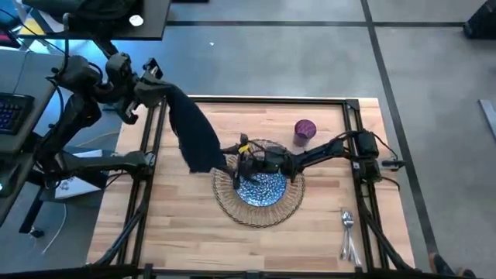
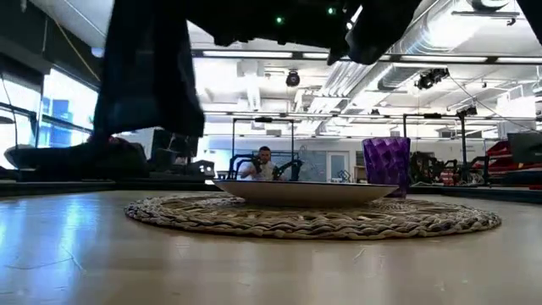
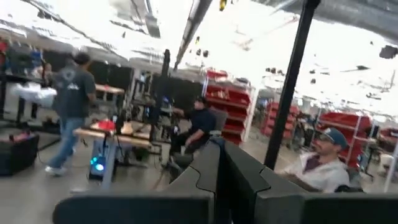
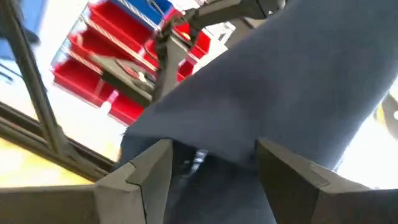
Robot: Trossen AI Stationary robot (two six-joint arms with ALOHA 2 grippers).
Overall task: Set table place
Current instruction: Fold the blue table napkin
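Overhead, left tool (image 1: 164,91) clamped on hanging napkin (image 1: 198,138), right tool (image 1: 246,159) parted beside it.

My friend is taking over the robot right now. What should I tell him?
Left pincer: shut on the dark navy cloth napkin, held up over the light wooden table's left rear.
Right pincer: at the napkin's lower end above the mat; grip unclear.
Done: blue-white speckled plate on round woven wicker mat; purple cup behind it.
Left: lay down the napkin, place the silver cutlery from the right front.
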